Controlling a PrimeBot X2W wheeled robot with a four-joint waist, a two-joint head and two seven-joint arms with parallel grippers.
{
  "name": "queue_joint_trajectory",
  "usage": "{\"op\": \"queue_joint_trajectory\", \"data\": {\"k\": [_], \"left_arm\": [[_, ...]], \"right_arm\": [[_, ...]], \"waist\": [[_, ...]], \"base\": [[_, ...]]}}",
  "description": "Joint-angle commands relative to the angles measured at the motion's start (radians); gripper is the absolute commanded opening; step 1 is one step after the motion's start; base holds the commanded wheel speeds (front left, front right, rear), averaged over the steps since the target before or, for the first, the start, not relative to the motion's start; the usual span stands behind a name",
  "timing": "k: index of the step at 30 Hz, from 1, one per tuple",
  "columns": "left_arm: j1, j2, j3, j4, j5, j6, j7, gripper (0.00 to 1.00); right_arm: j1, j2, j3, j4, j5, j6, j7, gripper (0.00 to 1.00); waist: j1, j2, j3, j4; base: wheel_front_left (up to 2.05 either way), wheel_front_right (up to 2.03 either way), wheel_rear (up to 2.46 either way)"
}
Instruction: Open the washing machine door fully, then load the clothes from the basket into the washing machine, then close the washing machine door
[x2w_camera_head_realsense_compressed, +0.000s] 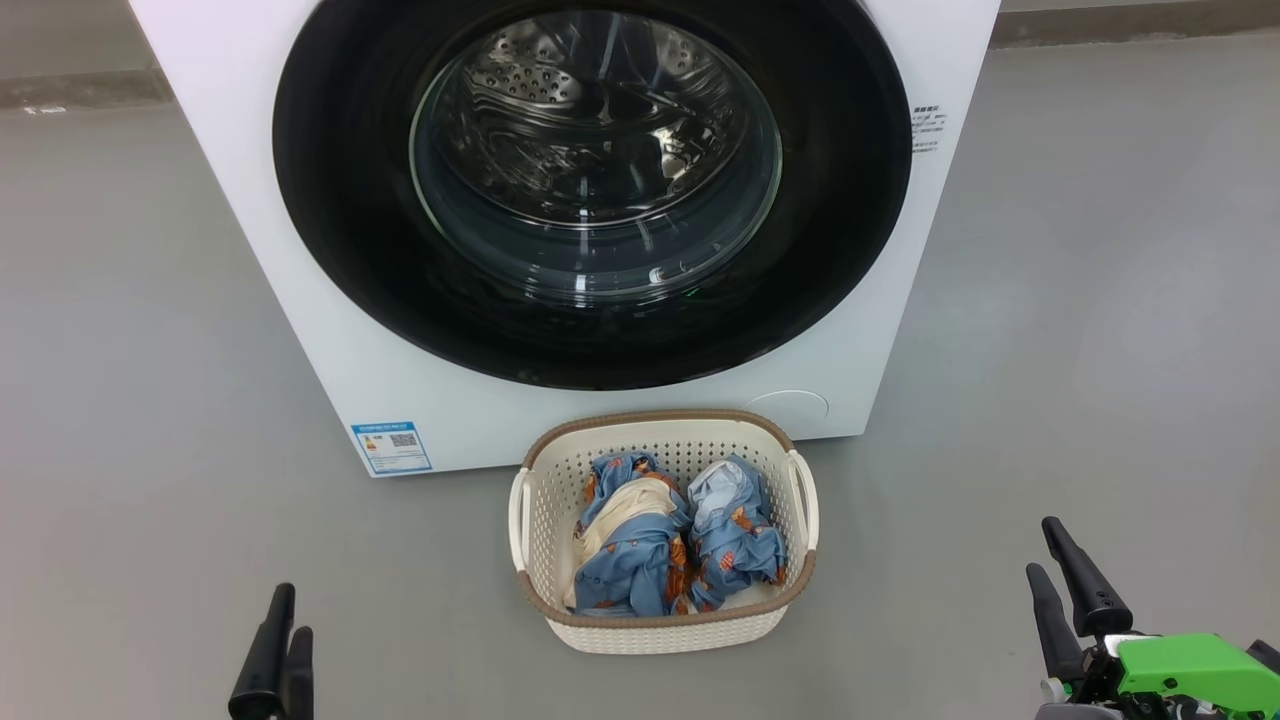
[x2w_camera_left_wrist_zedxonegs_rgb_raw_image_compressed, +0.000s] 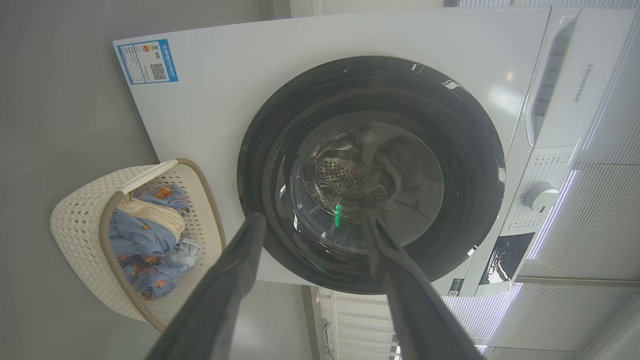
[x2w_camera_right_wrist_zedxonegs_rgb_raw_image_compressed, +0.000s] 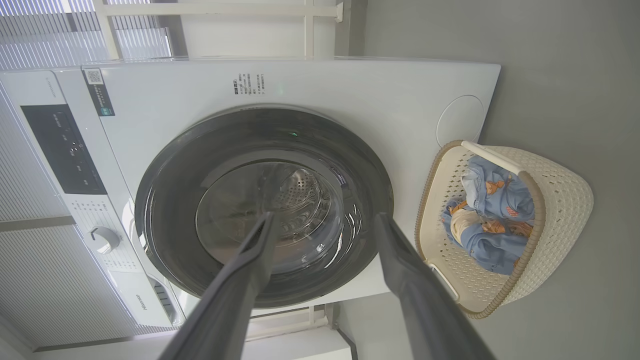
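The white washing machine (x2w_camera_head_realsense_compressed: 300, 350) stands before me, and the washing machine door (x2w_camera_head_realsense_compressed: 330, 200), with its black rim and glass window, lies shut against its front. On the floor just in front sits the cream basket (x2w_camera_head_realsense_compressed: 545, 520) with the clothes (x2w_camera_head_realsense_compressed: 630, 540), two light blue bundles side by side. My left gripper (x2w_camera_head_realsense_compressed: 290, 612) hangs open at the lower left, well short of the basket. At the lower right my right gripper (x2w_camera_head_realsense_compressed: 1042, 546) is open too. Both wrist views look at the door (x2w_camera_left_wrist_zedxonegs_rgb_raw_image_compressed: 465, 150) (x2w_camera_right_wrist_zedxonegs_rgb_raw_image_compressed: 165, 200) past open, empty grippers (x2w_camera_left_wrist_zedxonegs_rgb_raw_image_compressed: 314, 217) (x2w_camera_right_wrist_zedxonegs_rgb_raw_image_compressed: 326, 217).
Grey floor (x2w_camera_head_realsense_compressed: 150, 400) spreads on both sides of the machine and basket. A blue label (x2w_camera_head_realsense_compressed: 392, 447) marks the machine's lower left corner, and a round cover (x2w_camera_head_realsense_compressed: 790, 405) sits at its lower right. The control knob (x2w_camera_left_wrist_zedxonegs_rgb_raw_image_compressed: 540, 196) is on the top panel.
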Motion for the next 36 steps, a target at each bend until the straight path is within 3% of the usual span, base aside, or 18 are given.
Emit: {"op": "queue_joint_trajectory", "data": {"k": [1,18,36], "left_arm": [[-0.027,0.010,0.002,-0.030,0.004,-0.002,-0.010,1.00],[-0.030,0.022,-0.016,-0.053,0.093,-0.006,-0.059,1.00],[-0.036,0.039,-0.037,-0.087,0.341,-0.012,-0.108,1.00]], "right_arm": [[-0.029,-0.014,-0.003,-0.028,-0.007,0.000,-0.006,1.00],[-0.039,-0.010,0.003,-0.038,-0.131,0.001,-0.034,1.00],[-0.062,-0.024,0.030,-0.032,-0.392,0.002,-0.063,1.00]], "waist": [[0.0009,-0.0001,-0.001,0.001],[0.0000,-0.0001,0.002,0.005],[0.0000,-0.0001,0.004,0.009]], "base": [[0.00,0.00,0.00],[0.00,0.00,0.00],[0.00,0.00,0.00]]}}
